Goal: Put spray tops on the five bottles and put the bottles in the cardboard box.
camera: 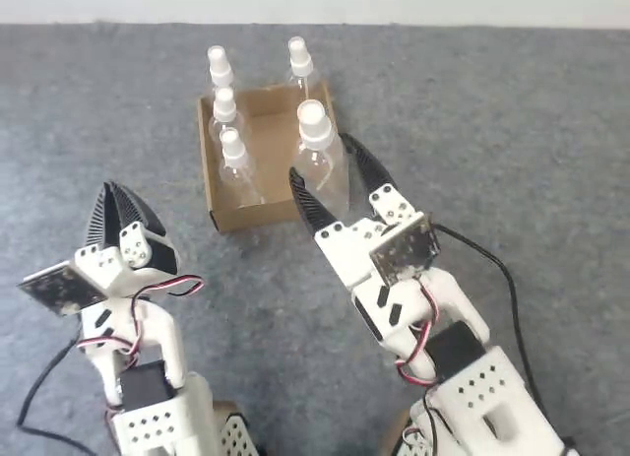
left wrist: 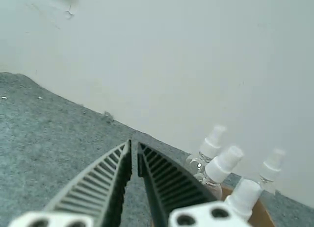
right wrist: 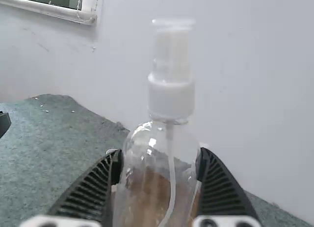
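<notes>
The cardboard box (camera: pixel 215 195) stands open at mid table. My right gripper (camera: pixel 320 159) is shut on a clear bottle (camera: pixel 323 165) with a white spray top (right wrist: pixel 170 80), held upright over the box's right half. The black fingers (right wrist: pixel 93 188) press both sides of the bottle (right wrist: pixel 157 188). Two capped bottles (camera: pixel 236 165) (camera: pixel 225 109) stand in the box's left half. Two more (camera: pixel 219 67) (camera: pixel 299 57) rise at its far edge; inside or behind, I cannot tell. My left gripper (camera: pixel 111 188) (left wrist: pixel 134 146) is shut and empty, above the carpet left of the box. Beyond it show several spray tops (left wrist: pixel 223 164).
Grey carpet (camera: pixel 492 131) covers the table all around the box. A pale wall (left wrist: pixel 171 50) runs along the far edge. The box rim (left wrist: pixel 262 214) shows below the bottles in the left wrist view.
</notes>
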`<action>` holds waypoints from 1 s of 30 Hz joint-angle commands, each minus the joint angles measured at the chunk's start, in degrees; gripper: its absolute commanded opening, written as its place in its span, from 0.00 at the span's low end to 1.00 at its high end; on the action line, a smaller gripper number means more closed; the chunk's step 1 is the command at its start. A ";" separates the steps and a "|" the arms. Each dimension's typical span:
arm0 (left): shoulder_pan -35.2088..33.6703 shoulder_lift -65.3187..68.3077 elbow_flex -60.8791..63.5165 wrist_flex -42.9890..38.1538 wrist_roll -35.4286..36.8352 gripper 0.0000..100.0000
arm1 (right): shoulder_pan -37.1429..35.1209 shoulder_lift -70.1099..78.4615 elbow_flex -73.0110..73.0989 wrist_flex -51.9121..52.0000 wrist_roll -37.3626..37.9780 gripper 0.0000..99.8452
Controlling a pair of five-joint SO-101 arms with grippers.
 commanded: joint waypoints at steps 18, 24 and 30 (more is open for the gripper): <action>-0.09 -1.14 -0.66 -1.85 0.44 0.01 | 1.01 32.31 -4.57 -33.98 -0.18 0.01; -0.09 -1.14 -0.66 -1.85 0.44 0.01 | 2.86 41.54 -8.97 -40.66 -0.62 0.01; -0.09 -1.14 -0.66 -1.85 0.44 0.01 | 5.49 51.91 -16.18 -42.77 -0.70 0.01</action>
